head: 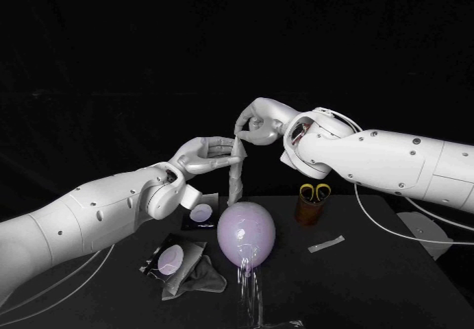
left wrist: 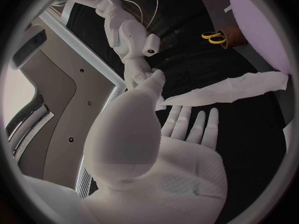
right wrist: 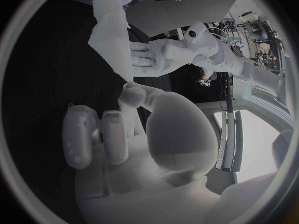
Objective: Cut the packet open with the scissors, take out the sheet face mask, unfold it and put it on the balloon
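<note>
Above the balloon [head: 245, 236], mask [head: 237, 175] between left hand [head: 205, 156] and right hand [head: 259, 125]

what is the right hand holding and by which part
Only the right hand holds the folded sheet face mask: the right hand pinches its top end, the left hand is open beside it just below; the rest hangs above the balloon.

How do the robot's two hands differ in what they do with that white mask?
The right hand grips the mask at its top end; the left hand is open beside it lower down. The left hand's fingers stretch out; the right hand's curl in. Only the right hand holds the mask above the balloon.
</note>
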